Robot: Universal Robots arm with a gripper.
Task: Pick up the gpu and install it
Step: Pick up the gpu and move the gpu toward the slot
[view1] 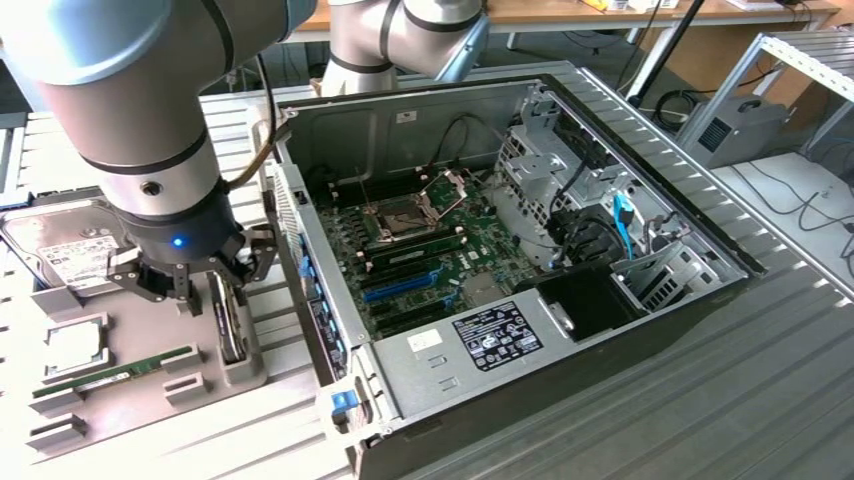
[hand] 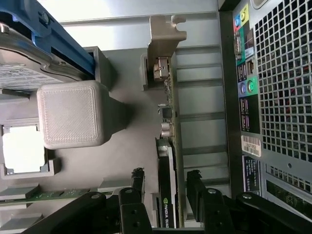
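Bench carries one open computer case and, beside it, one grey fixture holding one hard drive, one gpu, one processor and one memory stick. One end effector straddles the gpu, fingers apart, one at each face, with a gap on one side. The gpu stands on edge in its slot, its long axis level and parallel to the case's ported wall.

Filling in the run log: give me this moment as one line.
gripper: open, straddling gpu | gpu: on edge in tray slot | install: not done
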